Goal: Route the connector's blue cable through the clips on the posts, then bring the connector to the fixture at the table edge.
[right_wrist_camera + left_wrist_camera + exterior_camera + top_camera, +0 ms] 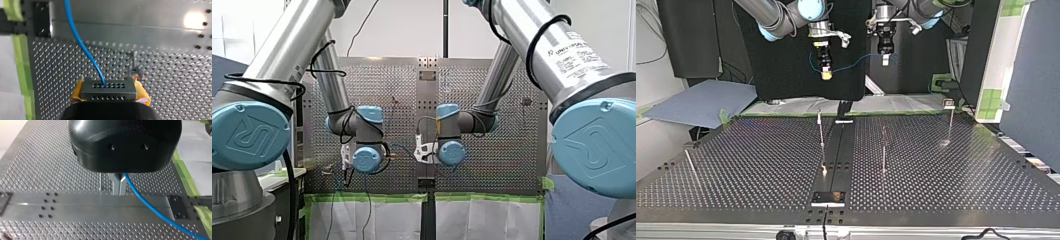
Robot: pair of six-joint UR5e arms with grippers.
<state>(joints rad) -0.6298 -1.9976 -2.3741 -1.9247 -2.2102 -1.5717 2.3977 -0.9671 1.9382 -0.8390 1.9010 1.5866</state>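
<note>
Right hand (826, 75) is up in the air over the far side of the table (736, 165), at the top view's left of centre. It is clamped on the connector (108, 89). In the right wrist view the dark block with rows of holes sits crosswise between the yellow pads (78, 93), one pad at each end, hole face pointing away from the hand. Blue cable (82, 47) leaves the middle of the top hole row and runs ahead of the hand over the table. Left hand (885, 61) hangs just to the right of it in the top view, at about the same height, the two hands near but apart. Its metal fingers (117, 186) are together, and the cable comes out right at them, so it looks pinched there. From there the cable runs off past the centre rail (100, 205). In the top view the cable sags in a shallow curve between the two hands. Posts (821, 131) stand on the table below, nearer, well apart from cable and hands. Fixture (828, 198) sits at the near table edge, far from the connector.
</note>
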